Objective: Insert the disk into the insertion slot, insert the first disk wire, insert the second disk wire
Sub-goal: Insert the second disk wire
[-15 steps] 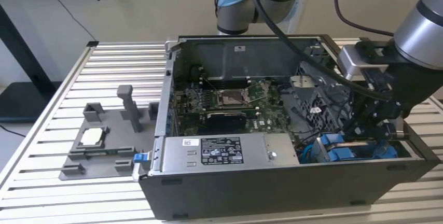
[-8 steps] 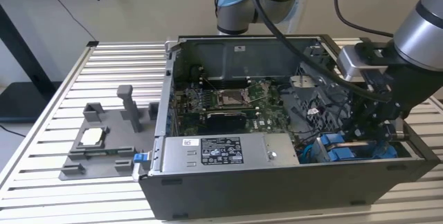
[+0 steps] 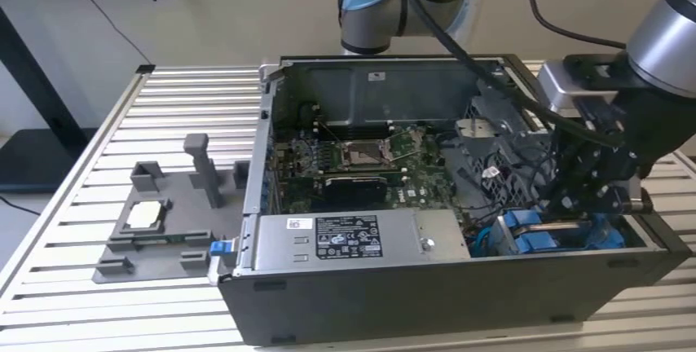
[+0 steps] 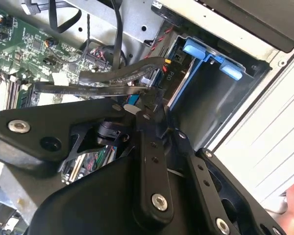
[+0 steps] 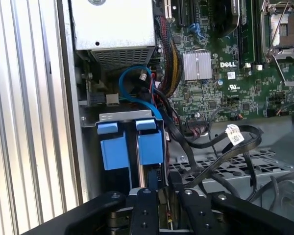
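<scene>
the gripper (image 3: 582, 197) is seen lowered into the open computer case (image 3: 435, 303) at the exterior view's right, directly over the insertion slot (image 5: 130, 147) with its blue rails. in the second wrist view its fingers (image 4: 149, 105) are slightly open near a flat black wire (image 4: 108, 81), just beside the slot mouth (image 4: 206, 93). the disk cannot be made out clearly; the power-supply box (image 3: 348, 238) is seen next to the bay, away from the gripper.
</scene>
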Robot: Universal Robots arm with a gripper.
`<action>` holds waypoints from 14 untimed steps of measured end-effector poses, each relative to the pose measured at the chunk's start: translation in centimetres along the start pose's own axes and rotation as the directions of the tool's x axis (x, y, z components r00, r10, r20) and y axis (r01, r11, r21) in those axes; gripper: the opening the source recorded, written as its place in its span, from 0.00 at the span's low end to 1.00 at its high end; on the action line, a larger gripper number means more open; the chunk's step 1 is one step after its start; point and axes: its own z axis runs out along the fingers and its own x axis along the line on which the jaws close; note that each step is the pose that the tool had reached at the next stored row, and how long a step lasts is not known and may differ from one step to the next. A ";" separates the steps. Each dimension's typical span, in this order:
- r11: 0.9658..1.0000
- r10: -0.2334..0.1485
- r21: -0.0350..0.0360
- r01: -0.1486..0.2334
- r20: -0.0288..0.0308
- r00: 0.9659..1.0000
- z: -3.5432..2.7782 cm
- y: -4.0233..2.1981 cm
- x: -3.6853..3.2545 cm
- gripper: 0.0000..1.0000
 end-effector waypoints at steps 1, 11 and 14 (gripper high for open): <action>1.000 0.000 0.000 0.000 0.000 1.000 -0.23 0.00 -0.03 0.24; 1.000 0.000 -0.001 0.000 0.000 1.000 -3.12 0.05 -0.36 0.24; 1.000 0.001 0.000 -0.001 0.000 1.000 -3.59 0.05 -0.42 0.24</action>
